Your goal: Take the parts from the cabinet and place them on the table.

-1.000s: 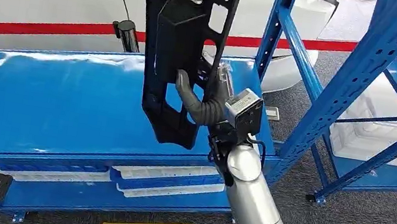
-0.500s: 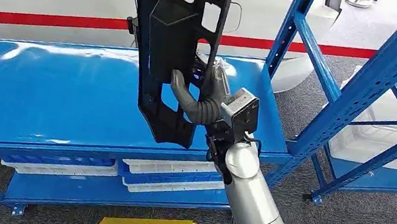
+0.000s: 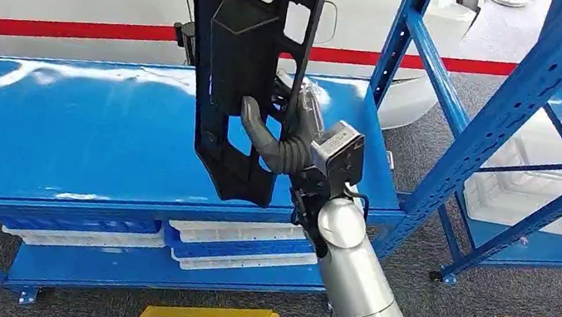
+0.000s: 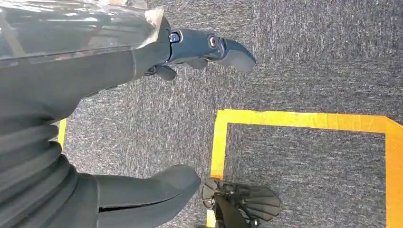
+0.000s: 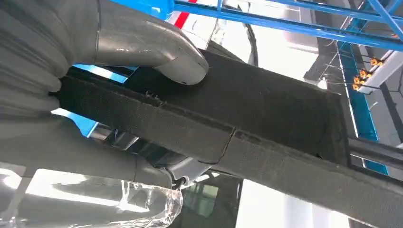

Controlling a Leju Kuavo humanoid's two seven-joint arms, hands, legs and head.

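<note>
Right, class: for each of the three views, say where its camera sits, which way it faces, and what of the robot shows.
Head view: high on the body, facing forward-down at the blue table; right hand holds the black part.
Left wrist view: behind the left hand, facing carpet and yellow tape.
Right wrist view: behind the right hand, its thumb on the part.
Head and right wrist views share that grip.

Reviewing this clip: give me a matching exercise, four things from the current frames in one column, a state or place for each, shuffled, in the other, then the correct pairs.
Things:
1. black part
2. left hand
3. white trays
4. yellow tape

States or places:
A. on the carpet floor
B. held upright by the right hand
C. on the lower blue shelf
D. holding nothing, hanging over the floor

Pairs: 1-B, 2-D, 3-C, 4-A
</note>
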